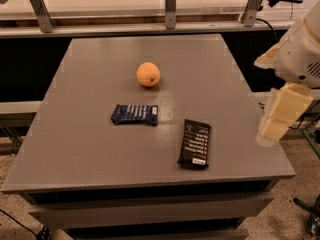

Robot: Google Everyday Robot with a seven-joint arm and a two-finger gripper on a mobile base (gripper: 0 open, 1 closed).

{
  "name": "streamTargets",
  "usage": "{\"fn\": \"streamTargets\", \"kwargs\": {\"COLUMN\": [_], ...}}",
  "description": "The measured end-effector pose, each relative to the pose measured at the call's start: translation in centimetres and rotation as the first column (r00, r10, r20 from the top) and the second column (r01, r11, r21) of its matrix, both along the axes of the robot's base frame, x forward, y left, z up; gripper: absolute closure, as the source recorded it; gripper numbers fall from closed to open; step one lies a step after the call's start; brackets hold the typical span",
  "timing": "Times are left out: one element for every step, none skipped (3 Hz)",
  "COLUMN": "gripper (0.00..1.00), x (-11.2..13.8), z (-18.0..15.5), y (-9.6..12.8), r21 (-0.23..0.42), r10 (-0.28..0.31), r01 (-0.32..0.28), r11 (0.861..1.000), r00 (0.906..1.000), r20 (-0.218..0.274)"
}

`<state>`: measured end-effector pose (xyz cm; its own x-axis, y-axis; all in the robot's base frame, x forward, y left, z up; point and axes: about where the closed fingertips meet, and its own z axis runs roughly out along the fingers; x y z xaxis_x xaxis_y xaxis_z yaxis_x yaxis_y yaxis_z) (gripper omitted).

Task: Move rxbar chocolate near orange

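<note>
The rxbar chocolate [195, 143], a flat black wrapper with white text and a small white label at its near end, lies on the grey table [80, 134] near the front right. The orange [148, 74] sits farther back, near the table's middle. My gripper [277, 115] hangs at the right edge of the view, beside the table's right side, to the right of the black bar and apart from it. It holds nothing that I can see.
A dark blue wrapper bar [134, 114] lies between the orange and the black bar, a little to the left. A counter with metal posts [171, 6] runs behind the table. Floor shows below the table's front edge.
</note>
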<state>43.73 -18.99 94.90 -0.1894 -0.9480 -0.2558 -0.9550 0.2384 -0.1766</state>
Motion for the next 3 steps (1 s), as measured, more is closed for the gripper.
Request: {"fn": "streamTargets", "kwargs": {"gripper": [0.00, 0.00, 0.00], "x": [-0.9, -1.7, -2.1], "z": [-4.8, -8.3, -9.5], "y": [4.4, 8.4, 11.1], "r21": [0.112, 0.227, 0.304], "r10": [0.090, 0.181, 0.234], "r01": [-0.078, -0.141, -0.181], "r11": [0.991, 0.964, 0.935], "r00": [0.9901, 0.9694, 0.9608], "r20": [-0.108, -0.166, -0.148]}}
